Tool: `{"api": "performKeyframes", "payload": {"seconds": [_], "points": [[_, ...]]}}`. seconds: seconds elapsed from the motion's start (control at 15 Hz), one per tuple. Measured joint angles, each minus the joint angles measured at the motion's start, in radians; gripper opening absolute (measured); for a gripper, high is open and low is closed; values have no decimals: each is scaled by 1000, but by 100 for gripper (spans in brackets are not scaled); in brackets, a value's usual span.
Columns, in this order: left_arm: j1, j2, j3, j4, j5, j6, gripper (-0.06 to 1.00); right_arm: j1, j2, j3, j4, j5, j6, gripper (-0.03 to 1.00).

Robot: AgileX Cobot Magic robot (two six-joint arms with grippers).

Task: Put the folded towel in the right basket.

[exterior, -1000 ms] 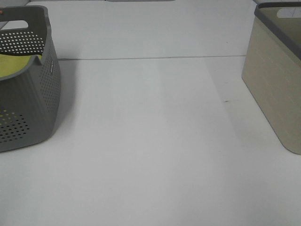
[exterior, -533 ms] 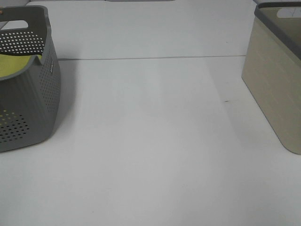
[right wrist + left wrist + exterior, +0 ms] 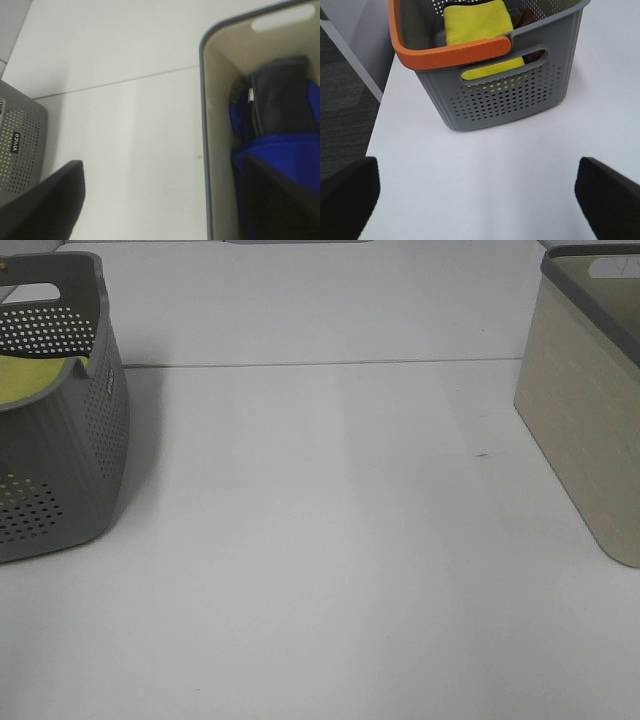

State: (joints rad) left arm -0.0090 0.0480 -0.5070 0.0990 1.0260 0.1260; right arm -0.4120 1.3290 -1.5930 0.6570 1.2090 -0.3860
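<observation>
The right basket [image 3: 585,400] is beige with a dark grey rim and stands at the table's right edge. In the right wrist view its rim [image 3: 204,100] frames a folded blue towel [image 3: 267,152] lying inside, with a dark grey towel [image 3: 280,100] behind it. My right gripper [image 3: 165,200] is open and empty, hovering over the basket's rim, one finger [image 3: 280,200] above the blue towel. My left gripper [image 3: 479,200] is open and empty above the table, short of the left grey basket [image 3: 495,85]. Neither gripper shows in the exterior high view.
The grey perforated basket [image 3: 60,410] with an orange rim [image 3: 445,52] stands at the left and holds a yellow towel [image 3: 477,25] and some darker cloth. The white table [image 3: 320,540] stretches between the baskets; its left edge [image 3: 375,115] drops to dark floor.
</observation>
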Motion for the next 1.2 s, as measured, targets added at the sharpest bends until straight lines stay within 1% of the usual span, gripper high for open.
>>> {"api": "performKeyframes", "payload": {"seconds": [0.07,0.2,0.27,0.47,0.53,0.67,0.73,0.87,0.93,1.07,1.2], "points": [[0,0,0,0,0,0,99,5,-68,6,4,0,-16,81],[0,0,0,0,0,0,99,57,-161,45,-11,-2,-38,81],[0,0,0,0,0,0,99,122,-228,95,-49,-2,-50,80],[0,0,0,0,0,0,99,351,-418,303,-237,-7,-52,80],[0,0,0,0,0,0,99,393,-495,391,-316,-7,-22,80],[0,0,0,0,0,0,99,412,-666,544,-449,-6,72,79],[0,0,0,0,0,0,99,412,-759,609,-488,-6,99,79],[0,0,0,0,0,0,99,412,-945,731,-508,-6,131,79],[0,0,0,0,0,0,99,412,-1029,786,-507,-6,165,79],[0,0,0,0,0,0,99,412,-1152,875,-535,-6,203,79],[0,0,0,0,0,0,99,412,-1222,961,-580,-7,240,79]]}}
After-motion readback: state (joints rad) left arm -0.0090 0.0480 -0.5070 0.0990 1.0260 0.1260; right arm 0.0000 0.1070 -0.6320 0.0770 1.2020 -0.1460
